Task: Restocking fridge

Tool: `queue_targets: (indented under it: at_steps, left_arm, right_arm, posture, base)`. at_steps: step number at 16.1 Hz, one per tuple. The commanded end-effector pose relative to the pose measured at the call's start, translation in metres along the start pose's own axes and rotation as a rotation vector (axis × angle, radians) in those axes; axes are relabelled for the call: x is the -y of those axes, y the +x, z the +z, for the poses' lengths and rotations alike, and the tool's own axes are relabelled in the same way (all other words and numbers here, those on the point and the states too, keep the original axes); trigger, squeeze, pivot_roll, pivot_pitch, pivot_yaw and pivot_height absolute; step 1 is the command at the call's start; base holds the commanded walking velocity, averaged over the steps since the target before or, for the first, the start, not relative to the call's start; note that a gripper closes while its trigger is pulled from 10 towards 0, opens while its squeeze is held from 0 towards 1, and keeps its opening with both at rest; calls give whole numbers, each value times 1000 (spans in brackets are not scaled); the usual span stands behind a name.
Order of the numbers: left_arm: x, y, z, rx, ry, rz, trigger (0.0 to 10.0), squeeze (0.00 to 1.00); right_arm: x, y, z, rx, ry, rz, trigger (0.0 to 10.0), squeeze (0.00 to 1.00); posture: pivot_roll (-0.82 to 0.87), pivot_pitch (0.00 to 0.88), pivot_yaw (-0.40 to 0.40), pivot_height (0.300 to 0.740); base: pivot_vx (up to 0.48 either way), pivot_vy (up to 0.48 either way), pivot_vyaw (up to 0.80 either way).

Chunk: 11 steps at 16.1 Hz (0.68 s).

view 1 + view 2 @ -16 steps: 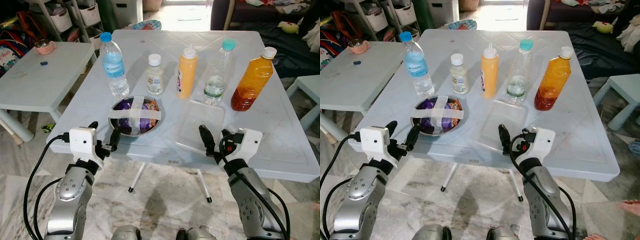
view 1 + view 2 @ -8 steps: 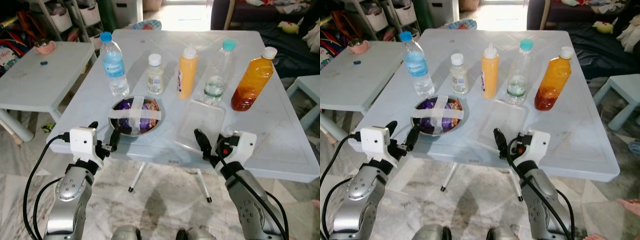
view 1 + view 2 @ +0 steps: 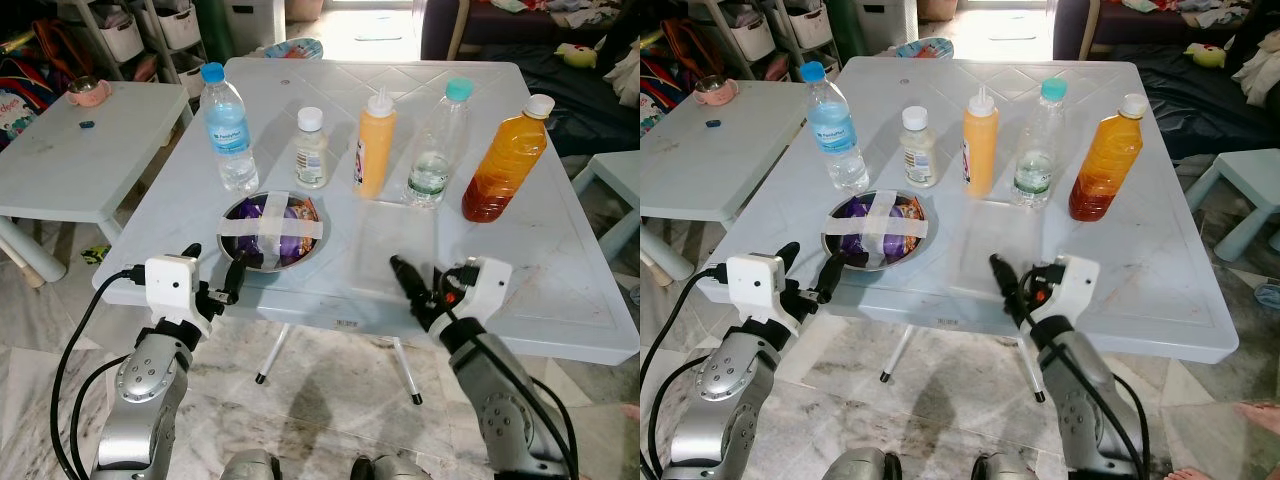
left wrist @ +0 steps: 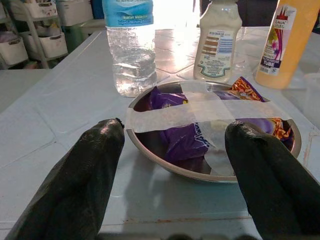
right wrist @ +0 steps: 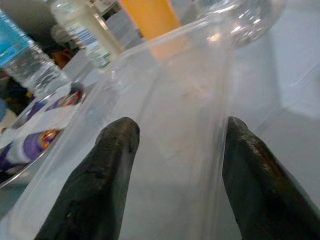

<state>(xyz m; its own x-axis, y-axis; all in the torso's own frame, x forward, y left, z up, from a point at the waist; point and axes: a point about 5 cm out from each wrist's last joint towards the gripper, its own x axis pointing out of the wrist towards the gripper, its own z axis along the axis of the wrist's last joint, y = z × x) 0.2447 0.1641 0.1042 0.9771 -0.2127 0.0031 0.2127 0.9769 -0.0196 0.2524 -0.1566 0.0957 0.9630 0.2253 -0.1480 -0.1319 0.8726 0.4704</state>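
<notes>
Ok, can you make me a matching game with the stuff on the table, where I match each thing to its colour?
Things:
1. water bottle cap
2. squeeze bottle
3. bowl
4. small bottle cap

Colours:
A. silver
B. white
C. blue
D. yellow-orange

Pairs: 1-C, 2-D, 3-A, 4-B

Before me on my desk, near edge: a round steel bowl [image 3: 269, 232] of purple packets, taped crosswise, left; a clear plastic tray [image 3: 400, 240] right. Five upright bottles [image 3: 375, 145] stand behind.
</notes>
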Motion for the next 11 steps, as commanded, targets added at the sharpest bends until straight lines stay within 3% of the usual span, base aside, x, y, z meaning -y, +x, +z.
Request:
queue_targets:
  at_steps: [1,4,6,11]
  left_arm:
    - [0,0,4,16,14,-2,10000,0]
    - [1,3,4,16,18,-1,10000,0]
    - [3,2,2,12,19,-5,10000,0]
    - [5,2,2,10,26,-13,10000,0]
  right_arm:
    - [8,-1,-4,-21,2,-45,0,0]
    - [15,1,0,-15,1,-92,0,0]
    - [22,2,-1,-31,-72,-167,0,0]
    - [22,3,-2,-27,-78,-173,0,0]
  posture:
    - [28,83,43,740]
    - [24,85,42,740]
    - [24,86,41,740]
    - [25,87,42,740]
  base:
    - [0,0,0]
    - [0,0,0]
    - [0,0,0]
    - [0,0,0]
